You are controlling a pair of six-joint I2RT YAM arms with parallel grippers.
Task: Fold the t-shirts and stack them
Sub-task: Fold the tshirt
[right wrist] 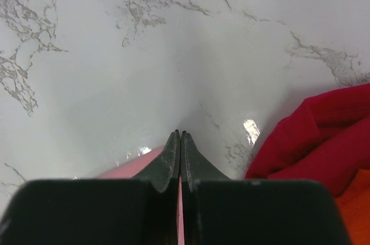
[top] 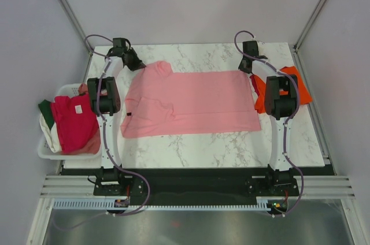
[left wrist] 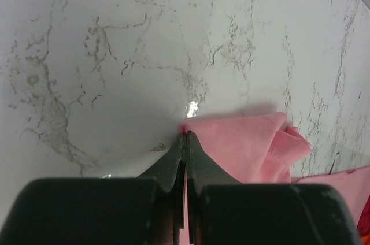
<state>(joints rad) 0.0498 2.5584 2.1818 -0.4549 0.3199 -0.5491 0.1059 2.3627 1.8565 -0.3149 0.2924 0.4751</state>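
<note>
Pink t-shirt (top: 191, 103) lies spread flat across the middle of the marble table (top: 231, 147), held at both far corners. I have the left gripper (left wrist: 185, 136) clamped on the far-left corner, beside a bunched sleeve, and the right gripper (right wrist: 180, 135) pinching the far-right corner, a sliver of pink showing between its closed fingers. An orange t-shirt (top: 298, 86) sits just right of it, touching some crimson cloth (right wrist: 312, 135). The white basket (top: 65, 90) at the table's left holds a crimson t-shirt (top: 75, 121), a dark green one (top: 45, 108) and a cream one (top: 52, 135).
</note>
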